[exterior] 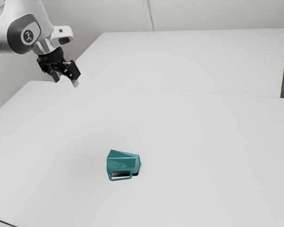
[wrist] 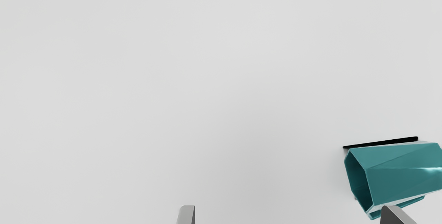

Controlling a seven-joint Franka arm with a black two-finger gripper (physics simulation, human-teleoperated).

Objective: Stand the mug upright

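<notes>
The pincer (exterior: 66,79), upper left, hangs released, and the sideways mug (exterior: 123,162), below centre, looks stiff, slick, best pinched across its body.

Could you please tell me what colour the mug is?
The mug is teal, best seen in the wrist view.

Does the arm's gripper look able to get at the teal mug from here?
Probably yes. The gripper is raised and open, and I see nothing between it and the mug, which lies on its side. It would need to move over and down.
</notes>
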